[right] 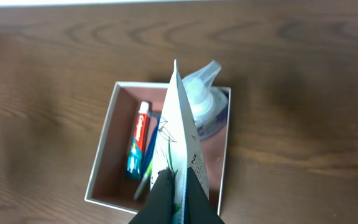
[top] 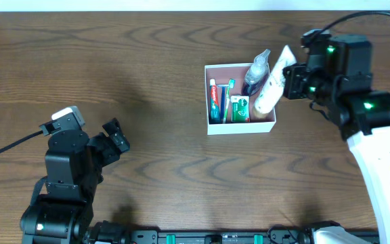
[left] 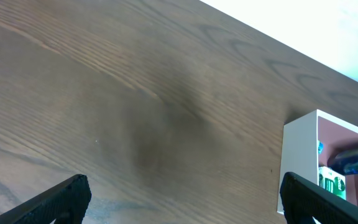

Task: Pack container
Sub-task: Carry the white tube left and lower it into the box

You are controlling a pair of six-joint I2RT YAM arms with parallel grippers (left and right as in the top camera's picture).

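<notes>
The container (top: 207,102) is a shallow white box with a dusty pink inside, at the middle of the table. In it lie a red and white toothpaste tube (top: 214,98), a toothbrush (top: 226,98), a small green packet (top: 240,108) and a clear bottle (top: 256,71). My right gripper (top: 291,73) is shut on a white tube with green print (top: 269,85), held tilted over the box's right side. The right wrist view shows this white tube (right: 178,124) edge-on between the fingers (right: 163,193), above the container (right: 101,155). My left gripper (top: 114,139) stands open and empty at the lower left.
In the left wrist view, the container's white wall (left: 298,162) shows at the right, beyond the wide-apart gripper (left: 185,205). Bare dark wood table (top: 147,61) lies between the left arm and the box. The right arm's white body (top: 384,169) runs down the right edge.
</notes>
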